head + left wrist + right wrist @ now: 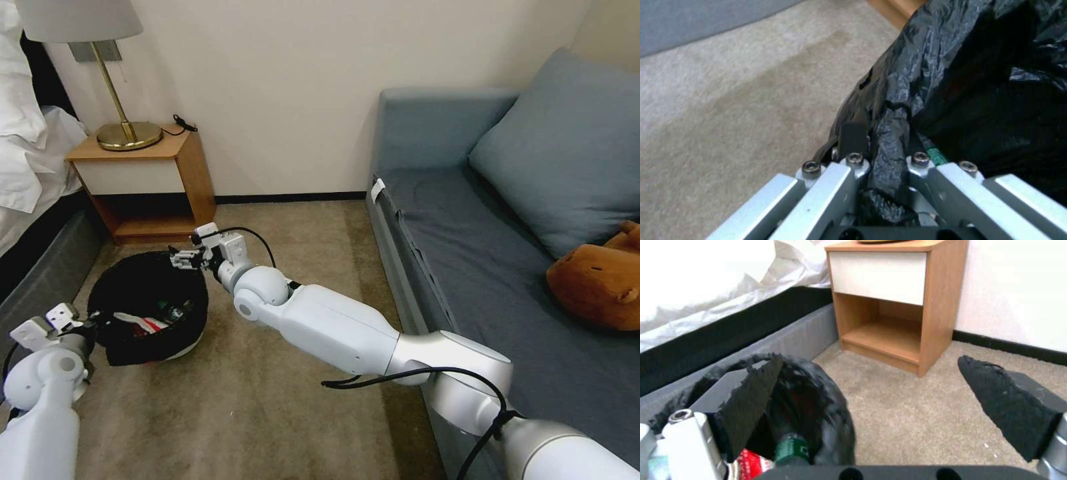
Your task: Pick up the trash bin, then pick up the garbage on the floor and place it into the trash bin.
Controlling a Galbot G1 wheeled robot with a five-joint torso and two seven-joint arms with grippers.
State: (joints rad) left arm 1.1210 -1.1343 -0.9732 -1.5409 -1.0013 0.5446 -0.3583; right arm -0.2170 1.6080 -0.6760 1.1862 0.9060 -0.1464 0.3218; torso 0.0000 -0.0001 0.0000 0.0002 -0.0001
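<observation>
The left gripper [93, 323] is clamped on the near rim of the trash bin [148, 308], its fingers [852, 137] pinching a fold of the crinkled black liner bag [951, 83] against the rim. The bin tips in that grip, its mouth turned up toward the head camera and its white base [190, 347] low over the beige carpet [267, 400]. Judging by how one pinch carries it, the bin is light; the plastic liner is thin, soft and slippery, so a hold that takes in the stiff rim under it looks safer than a hold on the film alone.

Inside, just past the left fingers, lie a red snack packet [749, 465] and a small bottle with a green label [791, 448]; both look light, the packet limp and the bottle firm but easily rolled.

The right gripper [180, 257] hovers at the bin's far rim with its black pads [1013, 406] spread wide apart and nothing between them; one pad sits over the bin's mouth, the other over bare carpet toward the wooden nightstand [902, 303].
</observation>
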